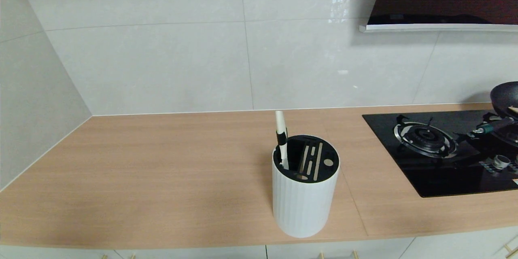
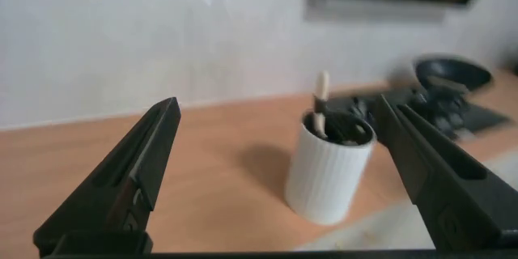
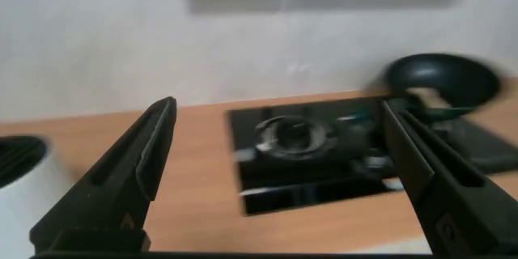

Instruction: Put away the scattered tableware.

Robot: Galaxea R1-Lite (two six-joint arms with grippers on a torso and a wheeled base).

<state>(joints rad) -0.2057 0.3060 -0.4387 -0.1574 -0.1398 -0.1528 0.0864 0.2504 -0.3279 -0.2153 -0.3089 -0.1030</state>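
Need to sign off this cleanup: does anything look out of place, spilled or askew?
Nothing stands out: the white holder stands upright on the wooden counter, one white-handled utensil in its top. No spill or damage shows.

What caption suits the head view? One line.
White ribbed cylindrical holder with one white-handled utensil standing inside, on a wooden countertop beside a black gas hob.

Kitchen count: one holder, one utensil, one hob, one pan, one hood.
One white ribbed holder on one wooden counter, with one white-handled utensil upright inside it. To the holder's right are one black hob, one dark pan and one hood. Two grippers, left gripper and right gripper, both spread wide.
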